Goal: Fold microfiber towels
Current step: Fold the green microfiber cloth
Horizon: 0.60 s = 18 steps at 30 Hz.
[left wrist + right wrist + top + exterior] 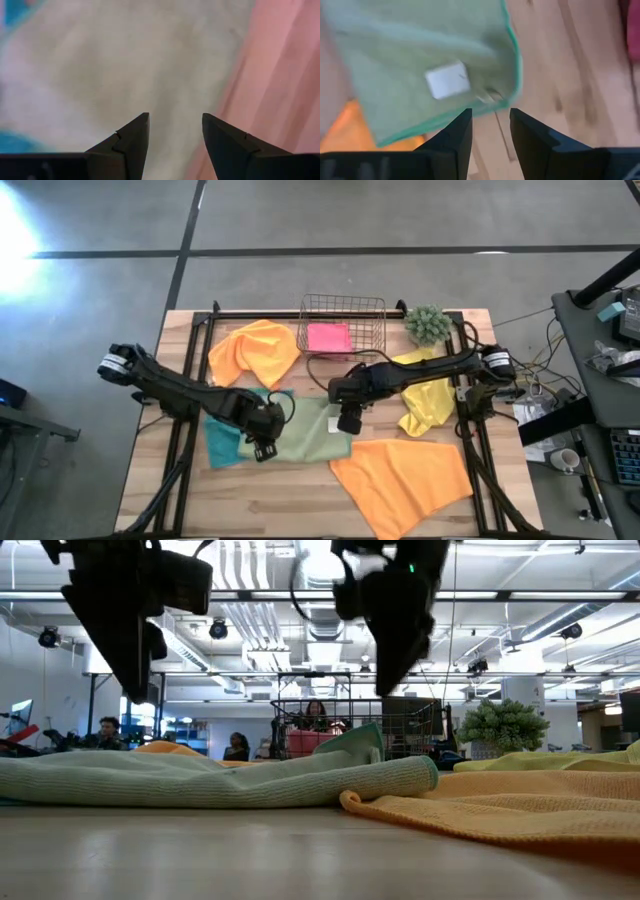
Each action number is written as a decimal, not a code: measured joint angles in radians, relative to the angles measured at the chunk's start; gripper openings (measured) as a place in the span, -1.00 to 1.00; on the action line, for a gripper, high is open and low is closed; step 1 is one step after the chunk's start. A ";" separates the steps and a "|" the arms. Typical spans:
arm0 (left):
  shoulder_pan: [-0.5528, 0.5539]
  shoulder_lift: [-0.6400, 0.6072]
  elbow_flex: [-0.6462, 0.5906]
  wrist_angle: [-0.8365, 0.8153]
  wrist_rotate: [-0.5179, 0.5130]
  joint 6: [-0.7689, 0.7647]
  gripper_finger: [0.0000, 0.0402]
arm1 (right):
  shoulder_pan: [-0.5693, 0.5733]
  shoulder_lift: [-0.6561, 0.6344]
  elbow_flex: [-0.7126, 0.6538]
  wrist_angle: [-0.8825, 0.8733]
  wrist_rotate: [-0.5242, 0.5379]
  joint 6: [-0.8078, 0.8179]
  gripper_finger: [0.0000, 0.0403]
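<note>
Sage green towel [310,432] partly under both arms

Copper wire basket [343,320] at table [300,500] far edge; fuzzy green plant [428,324] just beside.

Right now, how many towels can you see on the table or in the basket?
6. Orange towel back left, pink towel in the basket, yellow towel right, teal towel left, sage green towel centre, second orange towel front right. More could be hidden underneath.

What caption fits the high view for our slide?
Both open pincers, left and right, hover over the sage green towel mid-table; other towels lie unfolded around.
</note>
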 joint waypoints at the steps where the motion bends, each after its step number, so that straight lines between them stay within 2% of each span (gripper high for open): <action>1: -0.010 0.000 -0.010 0.039 0.001 -0.021 -0.16 | -0.008 -0.001 -0.023 0.000 -0.007 0.032 -0.39; 8: -0.029 0.000 -0.057 0.333 0.008 -0.047 -0.16 | -0.062 -0.033 -0.171 0.157 -0.211 0.116 -0.31; 12: -0.027 0.000 -0.056 0.429 0.008 -0.040 -0.16 | -0.081 -0.056 -0.233 0.217 -0.249 0.116 -0.20; 18: -0.027 0.000 -0.028 0.456 0.007 -0.043 -0.16 | -0.096 -0.060 -0.288 0.279 -0.266 0.171 -0.07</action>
